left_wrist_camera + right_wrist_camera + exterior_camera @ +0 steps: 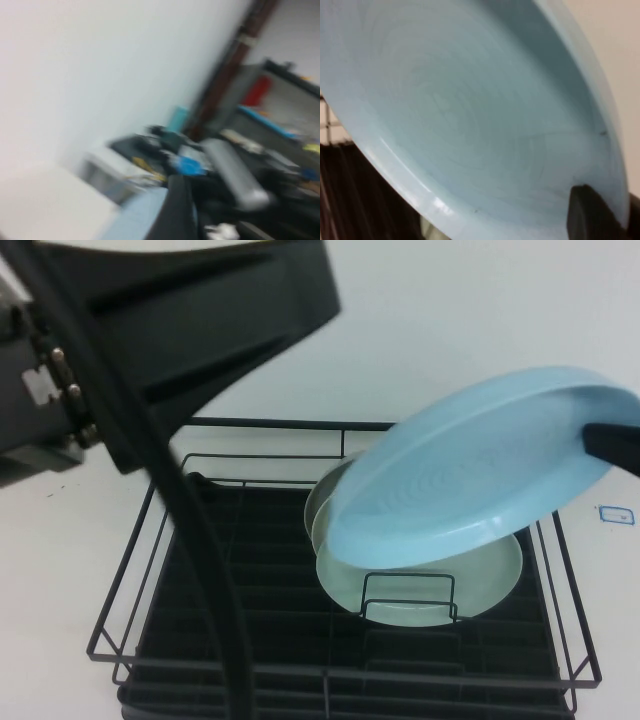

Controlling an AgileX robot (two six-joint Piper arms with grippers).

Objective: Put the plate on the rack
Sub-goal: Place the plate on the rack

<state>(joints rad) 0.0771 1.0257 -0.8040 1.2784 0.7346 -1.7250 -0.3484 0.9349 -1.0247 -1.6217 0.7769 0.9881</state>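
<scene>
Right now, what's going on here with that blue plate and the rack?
The right gripper holds the sky-blue plate by its rim, tilted in the air above the black wire rack. The plate is not yet set in. A pale mint-green plate already stands in the rack behind a wire loop divider, with another plate behind it. The left gripper is close to the camera in the high view, raised at the upper left, holding nothing visible.

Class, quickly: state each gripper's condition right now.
Left gripper: raised at the table's left, open, holding nothing.
Right gripper: shut on the round sky-blue plate above the black wire rack.
</scene>
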